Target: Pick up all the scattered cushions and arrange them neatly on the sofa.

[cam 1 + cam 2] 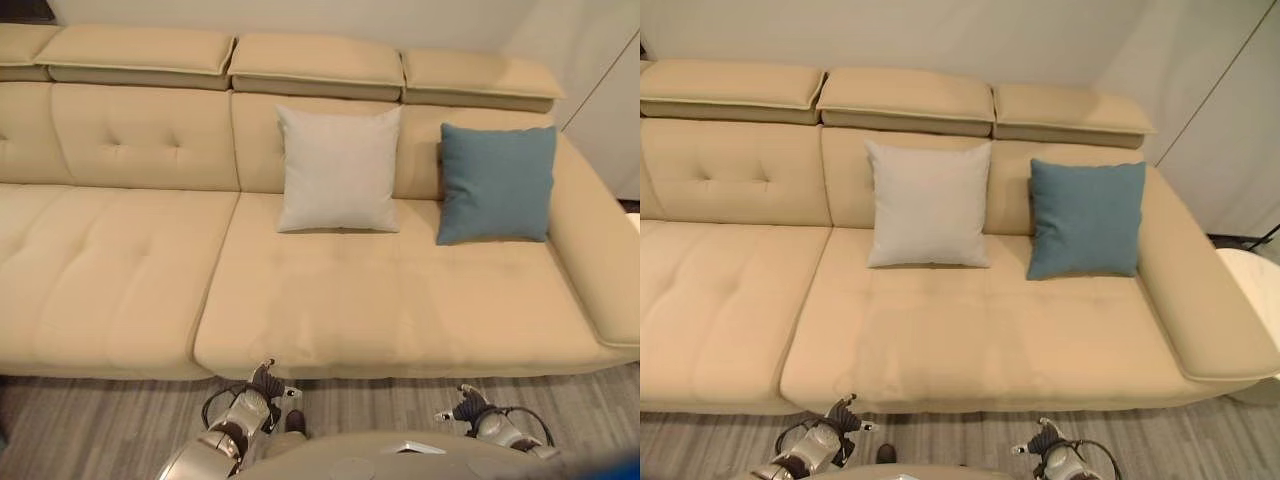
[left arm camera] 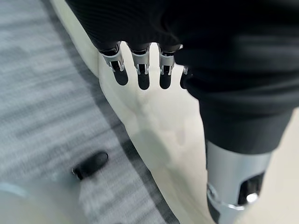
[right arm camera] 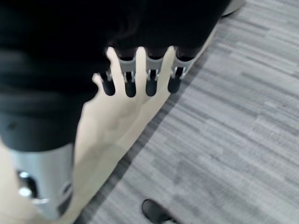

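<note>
A pale grey cushion (image 1: 338, 168) stands upright against the back of the beige sofa (image 1: 400, 310), near the middle. To its right a teal cushion (image 1: 497, 182) leans upright against the backrest by the right armrest. Both hands hang low over the floor in front of the sofa's front edge, well apart from the cushions. My left hand (image 1: 262, 385) is open, its fingers (image 2: 141, 70) relaxed with nothing in them. Lower right, my right hand (image 1: 470, 405) is also open, and its fingers (image 3: 138, 74) hold nothing.
Grey striped carpet (image 1: 100, 430) runs along the sofa's front. The sofa's left seat (image 1: 100, 270) is bare. A white rounded table edge (image 1: 1252, 275) shows past the right armrest, with a pale wall panel (image 1: 1220, 120) behind it.
</note>
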You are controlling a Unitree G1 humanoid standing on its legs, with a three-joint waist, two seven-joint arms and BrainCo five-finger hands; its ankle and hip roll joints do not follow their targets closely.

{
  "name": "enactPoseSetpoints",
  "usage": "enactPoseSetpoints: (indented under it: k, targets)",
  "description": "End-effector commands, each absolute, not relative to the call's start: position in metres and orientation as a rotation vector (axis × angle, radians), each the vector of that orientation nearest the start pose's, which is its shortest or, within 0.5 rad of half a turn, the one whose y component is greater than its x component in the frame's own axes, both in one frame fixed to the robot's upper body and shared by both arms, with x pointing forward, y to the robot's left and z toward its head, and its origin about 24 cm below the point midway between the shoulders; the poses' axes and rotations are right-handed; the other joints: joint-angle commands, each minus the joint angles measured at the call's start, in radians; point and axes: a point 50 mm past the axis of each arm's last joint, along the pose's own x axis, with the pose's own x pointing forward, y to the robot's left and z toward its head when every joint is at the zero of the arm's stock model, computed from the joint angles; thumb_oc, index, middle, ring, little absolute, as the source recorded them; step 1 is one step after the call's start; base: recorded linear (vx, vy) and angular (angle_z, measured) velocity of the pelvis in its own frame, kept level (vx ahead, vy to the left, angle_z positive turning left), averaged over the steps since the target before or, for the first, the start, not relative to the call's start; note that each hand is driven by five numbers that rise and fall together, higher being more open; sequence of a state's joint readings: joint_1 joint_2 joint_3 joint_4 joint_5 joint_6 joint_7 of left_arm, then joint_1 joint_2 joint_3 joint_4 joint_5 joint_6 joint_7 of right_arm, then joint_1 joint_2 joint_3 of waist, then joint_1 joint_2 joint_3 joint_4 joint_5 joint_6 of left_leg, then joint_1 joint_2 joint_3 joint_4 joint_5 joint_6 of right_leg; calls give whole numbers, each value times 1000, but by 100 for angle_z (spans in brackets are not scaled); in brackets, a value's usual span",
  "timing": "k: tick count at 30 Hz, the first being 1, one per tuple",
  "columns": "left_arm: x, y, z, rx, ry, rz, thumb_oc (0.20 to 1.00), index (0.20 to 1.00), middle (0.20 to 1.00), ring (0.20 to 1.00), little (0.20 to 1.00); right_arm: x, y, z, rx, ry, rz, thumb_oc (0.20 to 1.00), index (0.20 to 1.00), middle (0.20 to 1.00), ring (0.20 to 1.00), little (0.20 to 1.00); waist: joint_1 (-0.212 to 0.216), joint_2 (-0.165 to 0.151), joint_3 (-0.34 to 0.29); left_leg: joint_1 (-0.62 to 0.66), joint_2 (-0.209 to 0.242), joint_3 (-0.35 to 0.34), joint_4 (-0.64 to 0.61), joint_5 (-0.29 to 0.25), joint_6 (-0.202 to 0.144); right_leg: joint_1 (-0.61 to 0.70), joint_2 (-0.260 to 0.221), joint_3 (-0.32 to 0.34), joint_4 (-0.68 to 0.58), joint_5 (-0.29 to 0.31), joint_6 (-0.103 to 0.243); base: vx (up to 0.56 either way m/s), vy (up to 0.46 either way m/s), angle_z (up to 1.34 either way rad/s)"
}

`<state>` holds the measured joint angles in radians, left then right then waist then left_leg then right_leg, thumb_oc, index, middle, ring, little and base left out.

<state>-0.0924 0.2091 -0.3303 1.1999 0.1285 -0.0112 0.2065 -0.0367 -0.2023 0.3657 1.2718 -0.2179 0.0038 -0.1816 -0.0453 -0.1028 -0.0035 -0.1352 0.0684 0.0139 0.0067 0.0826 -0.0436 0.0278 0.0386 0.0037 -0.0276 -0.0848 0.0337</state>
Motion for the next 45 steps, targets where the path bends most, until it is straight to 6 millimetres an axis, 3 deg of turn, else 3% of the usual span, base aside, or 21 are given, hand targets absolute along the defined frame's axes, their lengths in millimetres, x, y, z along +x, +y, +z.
enactPoseSetpoints:
  k: [1, 4, 6, 9, 11, 13, 15, 16, 19, 21, 25, 30, 31, 32, 33, 36, 38, 41, 45]
  targets:
    - [147, 226, -146, 631, 1038, 6, 1000, 1000, 1000, 1000, 1000, 109, -224, -159, -724, 1145, 114, 1000, 1000, 1000, 1000, 1000, -3, -42, 83, -15, -64, -15, 36, -84, 15, -28, -48, 6, -19, 33, 66, -371, -92, 84]
    - [146, 226, -146, 646, 1034, -11, 1000, 1000, 1000, 1000, 1000, 107, -234, -158, -702, 1173, 52, 1000, 1000, 1000, 1000, 1000, -14, -47, 114, -43, -72, 66, 151, -145, 29, -63, -70, -50, -7, 47, 52, -290, -49, 107]
    - [142, 227, -147, 645, 1044, -17, 1000, 1000, 1000, 1000, 1000, 105, -237, -157, -678, 1177, 27, 1000, 1000, 1000, 1000, 1000, -25, -50, 111, -21, -83, 83, 204, -200, 35, -75, -84, -70, -1, 53, 47, -111, -10, 67]
    - [135, 226, -150, 640, 1063, -35, 1000, 1000, 1000, 1000, 1000, 105, -240, -157, -663, 1179, 8, 1000, 1000, 1000, 1000, 1000, -41, -40, 99, 41, -96, 86, 233, -248, 33, -85, -88, -98, 5, 62, 42, -103, 56, 62]
    - [132, 225, -151, 636, 1072, -48, 1000, 1000, 1000, 1000, 1000, 108, -239, -156, -660, 1169, 16, 1000, 1000, 1000, 1000, 1000, -56, -18, 83, 142, -111, 48, 159, -272, 29, -104, -76, -102, 17, 74, 49, -77, 155, 60]
    - [135, 226, -150, 638, 1065, -49, 1000, 1000, 1000, 1000, 1000, 115, -239, -154, -679, 1145, 28, 1000, 1000, 1000, 1000, 1000, -63, -3, 83, 179, -116, 20, 36, -256, 37, -138, -74, -98, 13, 114, 69, -215, 241, 41]
    - [139, 230, -148, 641, 1060, -34, 1000, 1000, 1000, 1000, 1000, 123, -235, -153, -724, 1126, 72, 1000, 1000, 1000, 1000, 1000, -52, -5, 106, 175, -130, -13, -11, -227, 53, -186, -80, -90, 38, 139, 97, -370, 228, -60]
    - [143, 237, -145, 658, 1051, -24, 1000, 1000, 1000, 1000, 1000, 125, -233, -153, -736, 1119, 95, 1000, 1000, 1000, 1000, 1000, -53, -4, 129, 147, -132, -27, 4, -207, 67, -212, -73, -16, 107, 119, 115, -357, 142, -59]
    - [144, 241, -143, 687, 1037, -28, 1000, 1000, 1000, 1000, 1000, 118, -236, -154, -714, 1146, 70, 1000, 1000, 1000, 1000, 1000, -50, 2, 131, 105, -138, -80, 17, -185, 72, -182, -45, 112, 178, 67, 106, -220, 29, 19]
    - [145, 240, -142, 697, 1026, -38, 1000, 1000, 1000, 1000, 1000, 114, -237, -155, -701, 1157, 58, 1000, 1000, 1000, 1000, 1000, -41, -3, 118, 79, -140, -112, 15, -168, 64, -140, -40, 140, 173, 39, 95, -133, -77, 107]
    - [150, 248, -138, 675, 1007, 11, 1000, 1000, 1000, 1000, 1000, 117, -236, -155, -710, 1142, 65, 1000, 1000, 1000, 1000, 1000, -9, -27, 97, 39, -127, -146, 5, -140, 36, -95, -55, 109, 107, 5, 77, -42, -180, 64]
    - [155, 252, -134, 644, 983, 59, 1000, 1000, 1000, 1000, 1000, 129, -239, -149, -713, 1084, 39, 1000, 1000, 1000, 1000, 1000, -3, -44, 137, -50, -123, -233, 38, -79, -10, -95, -29, 80, 61, -6, 49, -110, -226, 113]
    - [156, 250, -134, 632, 978, 62, 1000, 1000, 1000, 1000, 1000, 130, -242, -148, -714, 1083, 25, 1000, 1000, 1000, 1000, 1000, -9, -46, 157, -87, -126, -188, 75, -83, -3, -96, -42, 50, 47, 3, 50, -173, -119, 173]
    - [156, 250, -134, 631, 978, 62, 1000, 1000, 1000, 1000, 1000, 130, -242, -148, -714, 1083, 25, 1000, 1000, 1000, 1000, 1000, -12, -45, 156, -89, -127, -190, 79, -85, -3, -95, -42, 47, 47, 2, 50, -182, -78, 216]
    - [149, 246, -139, 633, 1003, 50, 1000, 1000, 1000, 1000, 1000, 124, -242, -150, -702, 1100, 20, 1000, 1000, 1000, 1000, 1000, -37, -41, 162, -74, -89, -29, 98, -115, 19, -92, -59, 5, 40, 7, 47, -106, -18, 214]
    - [127, 245, -147, 654, 1079, 17, 1000, 1000, 1000, 1000, 1000, 103, -239, -157, -656, 1166, 5, 1000, 1000, 1000, 1000, 1000, -87, -30, 134, 10, -62, 148, 120, -196, 27, -96, -92, -105, 20, 25, 47, -56, -9, 181]
    - [115, 243, -152, 658, 1113, -5, 1000, 1000, 1000, 1000, 1000, 97, -234, -160, -660, 1185, 31, 1000, 1000, 1000, 1000, 1000, -108, -10, 115, 56, -53, 227, 68, -190, 27, -76, -93, -146, 3, 39, 59, 187, 97, 107]
    - [116, 246, -150, 658, 1102, -1, 1000, 1000, 1000, 1000, 1000, 104, -230, -158, -678, 1155, 49, 1000, 1000, 1000, 1000, 1000, -88, -19, 111, 92, -69, 189, 23, -190, 38, -51, -86, -123, 13, 40, 68, 169, 155, 8]
    - [116, 250, -149, 645, 1104, 19, 1000, 1000, 1000, 1000, 1000, 109, -226, -158, -668, 1143, 60, 1000, 1000, 1000, 1000, 1000, -60, -7, 123, 107, -93, 150, 8, -199, 68, -102, -89, -91, 163, 23, 87, 81, 168, -22]
